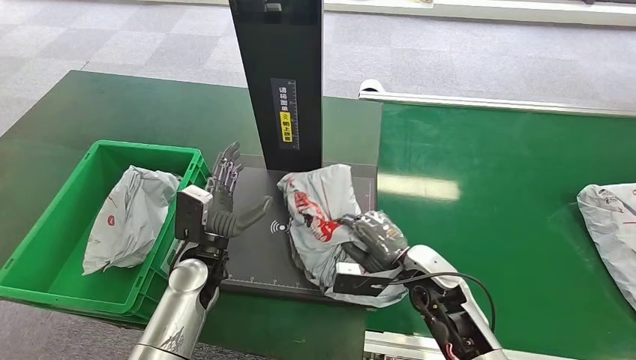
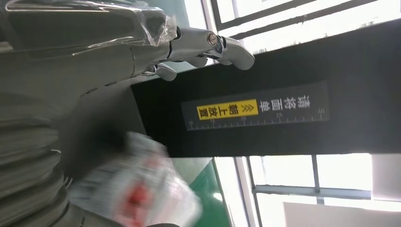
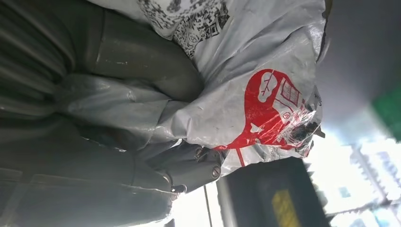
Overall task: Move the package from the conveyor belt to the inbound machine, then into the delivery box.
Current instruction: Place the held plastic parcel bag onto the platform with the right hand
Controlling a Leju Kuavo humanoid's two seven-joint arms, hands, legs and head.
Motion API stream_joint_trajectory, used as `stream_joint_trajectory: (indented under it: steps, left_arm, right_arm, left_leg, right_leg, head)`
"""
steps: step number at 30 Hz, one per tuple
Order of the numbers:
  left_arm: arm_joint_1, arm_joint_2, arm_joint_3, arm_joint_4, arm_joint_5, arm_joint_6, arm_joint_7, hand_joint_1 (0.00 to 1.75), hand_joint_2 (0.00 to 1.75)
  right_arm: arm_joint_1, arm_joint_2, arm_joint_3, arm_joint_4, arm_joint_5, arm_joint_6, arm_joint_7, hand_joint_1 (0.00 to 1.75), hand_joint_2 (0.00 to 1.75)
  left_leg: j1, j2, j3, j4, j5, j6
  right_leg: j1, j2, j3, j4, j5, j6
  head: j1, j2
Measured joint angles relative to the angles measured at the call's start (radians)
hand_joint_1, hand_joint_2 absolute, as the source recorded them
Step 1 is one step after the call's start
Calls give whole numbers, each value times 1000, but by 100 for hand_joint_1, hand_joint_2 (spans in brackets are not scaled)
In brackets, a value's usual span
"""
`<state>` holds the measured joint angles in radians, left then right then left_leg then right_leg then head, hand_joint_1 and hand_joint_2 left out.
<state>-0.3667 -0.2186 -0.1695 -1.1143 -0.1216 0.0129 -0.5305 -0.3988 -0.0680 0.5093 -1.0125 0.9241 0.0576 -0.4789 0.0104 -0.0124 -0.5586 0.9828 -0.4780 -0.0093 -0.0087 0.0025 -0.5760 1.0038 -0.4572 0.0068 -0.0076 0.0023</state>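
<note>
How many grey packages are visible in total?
3: one package on the black inbound machine, held by the right robot hand; one in the green box; one on the conveyor belt.

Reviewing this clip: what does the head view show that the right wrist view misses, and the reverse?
Head view only: the green bin with a grey package in it, the left hand open above the scanner plate, and another package on the conveyor belt.
Right wrist view only: a QR-style print on the held package.
Both: the right hand gripping the red-printed package.
</note>
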Motion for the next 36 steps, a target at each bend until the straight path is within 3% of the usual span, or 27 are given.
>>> stream_joint_trajectory:
  steps: [4,9,20,27,28,31,32,36]
  left_arm:
    - [-12,0,-10,17,13,15,2,0,175]
    - [-21,0,-13,30,20,20,3,0,175]
    - [-22,0,-15,38,23,23,3,0,175]
    - [-21,0,-14,38,28,24,3,0,175]
    - [-21,0,-14,38,28,24,3,0,175]
    - [-21,0,-14,40,25,26,1,0,175]
    - [-21,0,-14,40,24,26,0,0,175]
    - [-21,0,-14,41,23,26,0,0,175]
  right_arm:
    - [-55,9,128,100,-41,-8,-4,175,175]
    - [-110,17,215,158,-69,-11,-4,175,175]
    - [-139,17,266,196,-92,-23,-14,175,175]
    - [-141,36,277,198,-194,-147,-109,174,175]
    - [-141,42,277,198,-197,-167,-109,146,175]
    - [-144,56,278,200,-175,-241,-77,15,175]
    - [-145,60,276,202,-170,-270,-63,0,175]
    - [-147,74,249,210,-208,-345,-33,0,175]
  left_leg:
    - [0,1,0,0,0,0]
    - [0,2,1,0,0,0]
    - [0,1,1,0,0,0]
    - [0,1,1,0,0,0]
    - [0,1,1,0,0,0]
    - [0,1,1,0,0,0]
    - [0,1,1,0,0,0]
    - [0,1,1,0,0,0]
  right_leg:
    - [0,2,0,0,0,0]
    - [0,2,0,0,0,0]
    - [0,2,-1,0,0,0]
    - [0,2,-1,0,0,0]
    - [0,2,-1,0,0,0]
    - [0,2,-1,0,0,0]
    - [0,2,-1,0,0,0]
    - [0,2,-1,0,0,0]
  head:
    - [0,0]
    - [0,0]
    - [0,0]
    - [0,0]
    - [0,0]
    - [0,0]
    - [0,0]
    - [0,0]
